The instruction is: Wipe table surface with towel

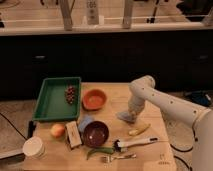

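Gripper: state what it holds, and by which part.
Cannot be told: the gripper sits on top of the towel on the table; any grasp is hidden.

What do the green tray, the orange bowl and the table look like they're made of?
The green tray looks like matte plastic: even colour, moulded raised rim. The orange bowl is smooth and evenly coloured: plastic or glazed ceramic, unclear which. The table looks like pale matte wood or laminate. The gripper is down on the towel, right of the bowl.
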You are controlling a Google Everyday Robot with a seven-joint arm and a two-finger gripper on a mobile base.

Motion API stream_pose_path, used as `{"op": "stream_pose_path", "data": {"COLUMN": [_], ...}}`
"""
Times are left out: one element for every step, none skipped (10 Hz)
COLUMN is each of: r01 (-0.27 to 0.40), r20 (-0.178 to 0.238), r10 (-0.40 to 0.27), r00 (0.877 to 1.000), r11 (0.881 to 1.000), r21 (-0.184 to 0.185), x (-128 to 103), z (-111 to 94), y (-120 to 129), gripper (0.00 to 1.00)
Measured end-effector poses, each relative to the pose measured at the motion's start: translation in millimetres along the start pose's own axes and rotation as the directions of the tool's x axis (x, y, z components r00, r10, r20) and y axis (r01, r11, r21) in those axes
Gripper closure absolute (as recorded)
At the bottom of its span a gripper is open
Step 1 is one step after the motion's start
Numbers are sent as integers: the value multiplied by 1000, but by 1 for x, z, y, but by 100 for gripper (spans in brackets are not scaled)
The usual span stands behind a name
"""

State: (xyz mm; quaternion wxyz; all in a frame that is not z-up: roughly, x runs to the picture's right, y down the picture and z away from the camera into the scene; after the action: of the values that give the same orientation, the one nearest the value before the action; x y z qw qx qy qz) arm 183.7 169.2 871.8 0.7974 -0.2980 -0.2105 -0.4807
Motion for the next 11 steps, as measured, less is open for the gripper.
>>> {"op": "stream_pose_path", "data": {"r01": [-13,-31,-45,-62,-72,-83,-97,-101,-97,-89,-71], "r20": [-9,-21,-33,-51,-69,-85,-108,-118,-128,-134,-133], "r10": [13,31,44,60,70,80,93,96,91,84,66], "r00": [1000,999,998,997,995,993,990,988,988,987,989], "r11": [1000,999,999,998,997,996,995,994,995,995,997], "r21": [-5,-10,-19,-29,-35,-36,-38,-37,-37,-36,-36], "x": [3,7,11,19,27,35,50,58,69,75,76], "z": [-3,-6,-9,-13,-17,-21,-25,-27,-28,-29,-28], "y": [5,10,14,17,18,18,18,14,5,-4,-15], "gripper": [100,100,100,100,100,100,100,100,100,100,100]}}
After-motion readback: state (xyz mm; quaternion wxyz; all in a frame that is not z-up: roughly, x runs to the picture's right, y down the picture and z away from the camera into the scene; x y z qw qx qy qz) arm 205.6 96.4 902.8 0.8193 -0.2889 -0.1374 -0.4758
